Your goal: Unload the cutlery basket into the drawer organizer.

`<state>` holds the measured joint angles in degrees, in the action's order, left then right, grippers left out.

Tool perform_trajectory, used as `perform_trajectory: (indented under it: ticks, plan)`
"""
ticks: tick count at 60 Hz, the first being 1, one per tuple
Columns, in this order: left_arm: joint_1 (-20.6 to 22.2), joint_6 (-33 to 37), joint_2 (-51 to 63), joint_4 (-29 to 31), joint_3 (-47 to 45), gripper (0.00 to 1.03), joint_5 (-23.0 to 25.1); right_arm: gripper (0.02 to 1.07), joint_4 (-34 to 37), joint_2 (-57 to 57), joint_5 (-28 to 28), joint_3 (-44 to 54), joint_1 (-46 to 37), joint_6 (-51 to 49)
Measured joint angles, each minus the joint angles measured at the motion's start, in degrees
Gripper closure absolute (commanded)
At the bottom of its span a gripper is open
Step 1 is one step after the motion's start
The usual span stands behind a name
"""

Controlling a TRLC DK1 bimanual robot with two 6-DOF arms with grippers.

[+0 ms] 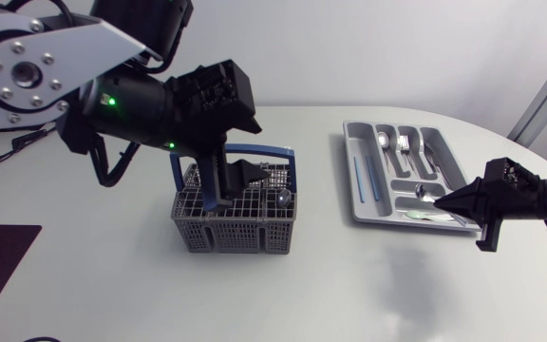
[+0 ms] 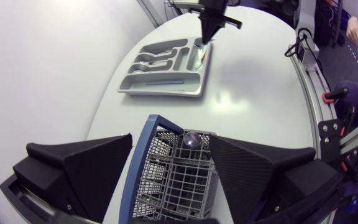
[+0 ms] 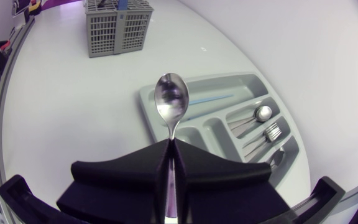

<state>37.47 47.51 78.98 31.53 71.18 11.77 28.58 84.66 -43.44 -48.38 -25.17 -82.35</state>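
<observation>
Matte black fingers [image 2: 86, 168] of the left gripper [image 2: 171, 142] stand spread wide, one to each side of the grey cutlery basket [image 2: 166, 183] below them. The left arm [image 1: 55, 57] comes in from its side and bends down over the basket, wrist pointing at the compartments. One spoon bowl [image 2: 191, 139] shows inside the basket, beside the blue handle [image 2: 143, 155].

The right arm [image 1: 539, 195] slants down over the table. The right gripper [image 3: 171, 143] is pinched onto the handle of the gripped spoon [image 3: 171, 102], bowl forward, over the near end of the drawer organizer [image 3: 229, 79].

Counted: two arms, one basket, one organizer. In the organizer lie one stored spoon [image 3: 261, 114], one fork [image 3: 271, 132], one further piece [image 3: 277, 158] of a kind I cannot tell, and two blue sticks [image 3: 207, 99].
</observation>
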Motion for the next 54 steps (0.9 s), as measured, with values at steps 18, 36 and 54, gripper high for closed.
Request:
perform_trajectory:
  ticks: [18, 36, 54]
  plan:
    - [0.6, 13.0, 5.6, 3.2, 0.0, 0.12, 0.0, 1.01, 0.2, 14.4, 4.3, -10.6, -1.5, -7.9]
    - [2.5, 20.2, 7.1, 7.0, 1.2, 0.16, 0.0, 1.01, -2.3, 17.8, 10.4, -12.4, 2.1, -13.2]
    - [3.8, 22.8, 8.5, 9.0, 2.3, 0.19, 0.0, 1.01, -9.3, 18.6, 17.2, -11.0, 6.2, -17.4]
